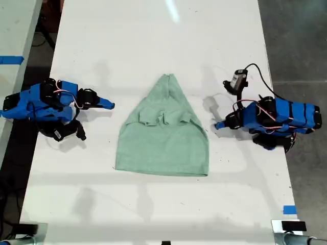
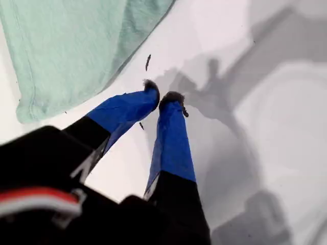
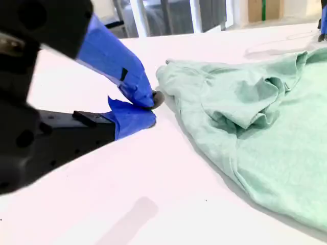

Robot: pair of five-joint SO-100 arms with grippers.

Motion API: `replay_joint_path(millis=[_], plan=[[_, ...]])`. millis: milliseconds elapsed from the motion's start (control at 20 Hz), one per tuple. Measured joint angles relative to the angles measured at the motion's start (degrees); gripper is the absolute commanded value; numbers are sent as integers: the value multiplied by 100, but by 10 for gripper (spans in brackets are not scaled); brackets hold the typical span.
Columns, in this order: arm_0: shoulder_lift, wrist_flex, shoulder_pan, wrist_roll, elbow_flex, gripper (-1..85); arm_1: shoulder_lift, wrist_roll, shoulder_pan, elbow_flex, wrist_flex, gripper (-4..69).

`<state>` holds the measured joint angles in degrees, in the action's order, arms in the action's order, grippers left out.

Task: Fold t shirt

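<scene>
both pincers closed, t shirt sleeves folded in on top

You are in a robot lab or workshop. A long white table stands on a grey floor. Blue tape marks the table, closer to the camera than one arm, and more blue tape marks a second table beside the other arm.
</scene>
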<state>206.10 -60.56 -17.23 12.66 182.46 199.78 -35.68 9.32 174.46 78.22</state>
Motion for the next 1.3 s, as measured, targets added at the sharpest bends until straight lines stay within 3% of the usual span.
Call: replay_joint_path(millis=[200, 350, 1300], plan=[[0, 0, -308, 0, 0, 1, 0, 18, 0, 0, 0, 33], [0, 0, -659, 0, 0, 39, 0, 18, 0, 0, 0, 33], [0, 0, -668, 0, 0, 34, 0, 18, 0, 0, 0, 32]])
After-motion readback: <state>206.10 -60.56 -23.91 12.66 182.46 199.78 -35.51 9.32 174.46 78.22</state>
